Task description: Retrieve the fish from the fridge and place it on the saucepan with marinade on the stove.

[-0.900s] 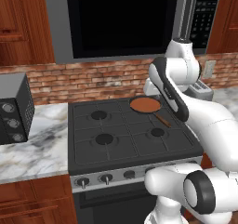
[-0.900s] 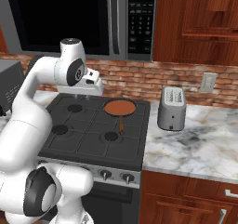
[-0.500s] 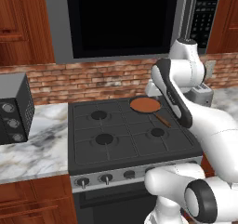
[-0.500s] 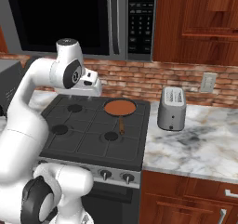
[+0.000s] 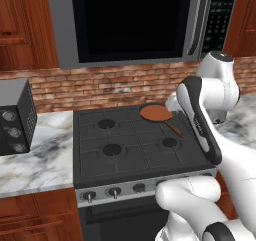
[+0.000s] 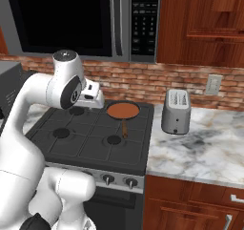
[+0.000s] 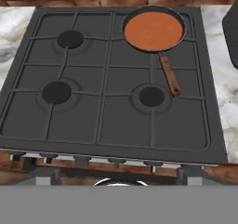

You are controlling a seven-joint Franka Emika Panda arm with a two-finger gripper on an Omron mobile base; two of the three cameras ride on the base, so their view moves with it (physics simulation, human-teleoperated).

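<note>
While jaws look released w/ nothing held, shallow round saucepan (image 7: 153,31) w/ reddish-brown marinade (image 7: 154,29) sits well ahead; fish retrieval likely next.

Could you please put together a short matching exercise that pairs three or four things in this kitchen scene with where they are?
Things:
1. saucepan
2. toaster
3. microwave
4. knobs

Places:
A. on the marble counter, right of the stove
B. along the stove's silver front panel
C. on the stove's back right burner
D. mounted above the stove

Pairs: 1-C, 2-A, 3-D, 4-B
</note>
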